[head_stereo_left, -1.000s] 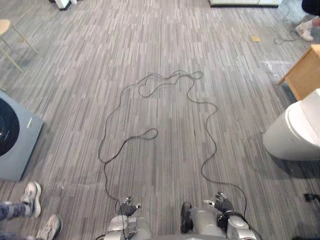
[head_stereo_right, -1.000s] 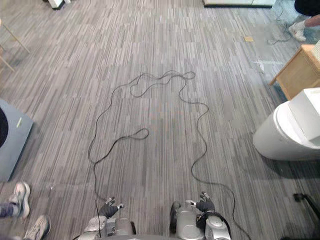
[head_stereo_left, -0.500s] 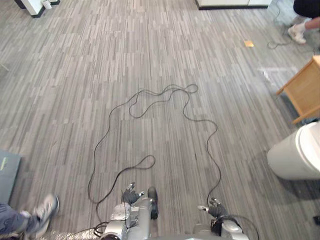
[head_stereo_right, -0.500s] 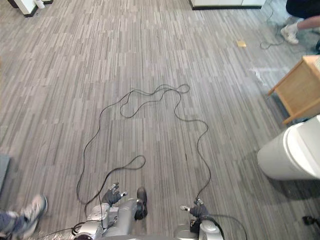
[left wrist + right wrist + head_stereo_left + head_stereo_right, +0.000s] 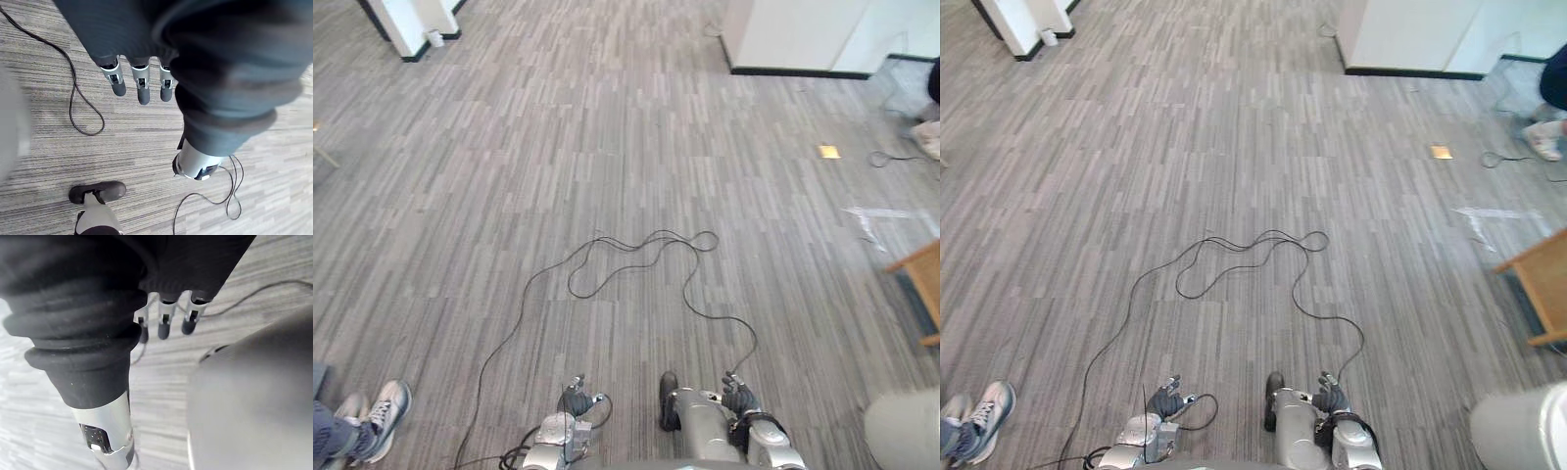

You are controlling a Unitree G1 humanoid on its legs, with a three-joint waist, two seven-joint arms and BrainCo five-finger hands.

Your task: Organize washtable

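Fingers (image 5: pixel 141 88) of left hand (image 5: pixel 576 401), 7 o'clock: straight, empty, hanging slack; right hand (image 5: pixel 736 397), 5 o'clock: likewise, probably since nothing lies within reach; wooden table (image 5: pixel 1540 284), 3 o'clock, well apart; whether it is the washtable, cannot tell.

Shoes (image 5: pixel 384 415) L, toilet (image 5: pixel 904 433) & table (image 5: pixel 927 281) R

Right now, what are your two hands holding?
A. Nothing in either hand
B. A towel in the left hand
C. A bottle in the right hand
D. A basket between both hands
A: the left hand and the right hand each hang with straight fingers over the striped floor, with nothing held in either one.
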